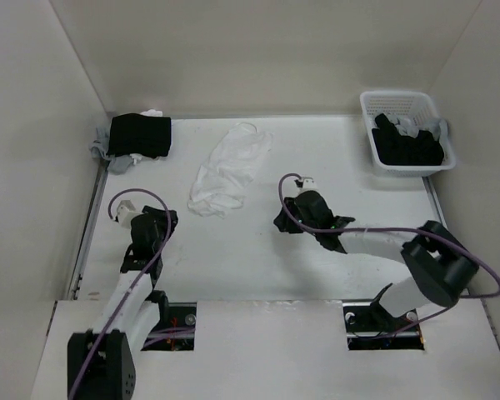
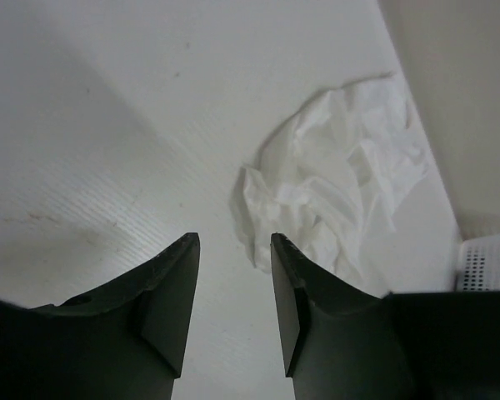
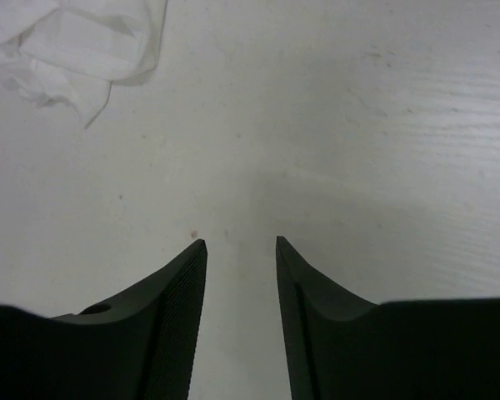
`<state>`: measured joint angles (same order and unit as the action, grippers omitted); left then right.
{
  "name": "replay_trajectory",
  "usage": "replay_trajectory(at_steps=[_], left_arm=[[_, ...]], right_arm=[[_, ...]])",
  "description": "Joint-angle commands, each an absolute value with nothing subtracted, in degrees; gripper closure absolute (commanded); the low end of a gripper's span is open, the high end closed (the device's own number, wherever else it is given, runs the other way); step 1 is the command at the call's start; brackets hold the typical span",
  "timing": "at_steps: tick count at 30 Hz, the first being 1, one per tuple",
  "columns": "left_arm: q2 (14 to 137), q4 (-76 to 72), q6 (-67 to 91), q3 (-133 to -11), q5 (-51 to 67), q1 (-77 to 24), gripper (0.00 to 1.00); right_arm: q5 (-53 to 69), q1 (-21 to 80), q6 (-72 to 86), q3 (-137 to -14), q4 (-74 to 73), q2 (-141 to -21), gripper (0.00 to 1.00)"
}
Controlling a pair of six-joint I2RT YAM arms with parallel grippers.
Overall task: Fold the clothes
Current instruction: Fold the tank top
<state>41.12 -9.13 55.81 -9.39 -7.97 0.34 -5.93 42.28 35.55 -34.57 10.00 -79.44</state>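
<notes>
The white garment [image 1: 225, 171] lies crumpled in the middle of the table [image 1: 258, 250], with a black folded stack [image 1: 139, 135] back left and a basket [image 1: 400, 94] of dark clothes [image 1: 408, 146] back right. The left gripper [image 2: 233, 240] and right gripper [image 3: 240, 242] stand parted and empty, short of it.

The clothes [image 1: 227, 171] looked like thin, crinkly white cloth, kinda see-through. The counter [image 1: 258, 250] was matt white with a fine ribbed grain and scuffs. The right hand [image 3: 240, 243] had matt black pads [image 3: 179, 308] with tiny ridges. The basket [image 1: 400, 94] was perforated white plastic.

no readable text, label or number shows anywhere, as far as these views allow.
</notes>
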Motion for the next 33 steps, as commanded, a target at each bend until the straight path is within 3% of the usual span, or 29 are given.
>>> replay_trajectory(at_steps=[1, 3, 6, 7, 10, 12, 20, 24, 26, 27, 31, 33], left_arm=[[54.7, -16.2, 53.4, -15.3, -9.0, -2.7, 0.62], [65.0, -19.7, 52.3, -20.2, -8.9, -5.7, 0.62], [75.3, -23.8, 51.8, -24.8, -9.8, -7.9, 0.62], [76.9, -24.7, 51.6, -25.5, -9.9, -8.0, 0.62], [81.2, -27.8, 51.8, -27.2, -10.5, -8.6, 0.62], [81.5, -28.5, 51.1, -27.8, -11.8, -9.6, 0.61], [87.8, -28.4, 48.6, -31.3, -13.4, -11.0, 0.62], [90.3, -29.2, 49.7, -32.9, -12.0, -10.9, 0.73], [90.8, -29.2, 49.7, -33.4, -11.9, -10.9, 0.79], [91.0, -28.9, 49.9, -33.7, -11.9, -11.0, 0.86], [89.2, -28.7, 51.1, -34.1, -11.2, -11.4, 0.96], [86.3, -28.5, 51.5, -34.3, -10.9, -11.8, 0.98]], right_arm=[[-6.1, 43.8, 38.1, -42.9, 19.1, -88.9, 0.63], [-6.3, 44.6, 39.2, -44.6, 20.2, -91.7, 0.84], [-5.7, 44.5, 40.3, -45.8, 22.0, -94.1, 0.87], [-5.6, 44.5, 40.7, -46.4, 22.5, -95.2, 0.86], [-3.7, 44.0, 43.3, -51.0, 23.8, -100.8, 0.61], [-3.0, 43.6, 44.3, -54.4, 24.4, -104.7, 0.54], [-1.1, 41.3, 48.0, -62.2, 25.8, -112.6, 0.53], [1.3, 41.1, 48.8, -66.3, 23.9, -115.6, 0.53], [1.2, 41.1, 49.0, -68.2, 21.6, -116.7, 0.58], [1.4, 41.1, 49.0, -68.8, 21.0, -117.2, 0.64], [1.1, 40.5, 48.4, -68.7, 21.0, -116.4, 0.92], [1.3, 39.4, 47.8, -67.7, 21.6, -114.1, 0.97]])
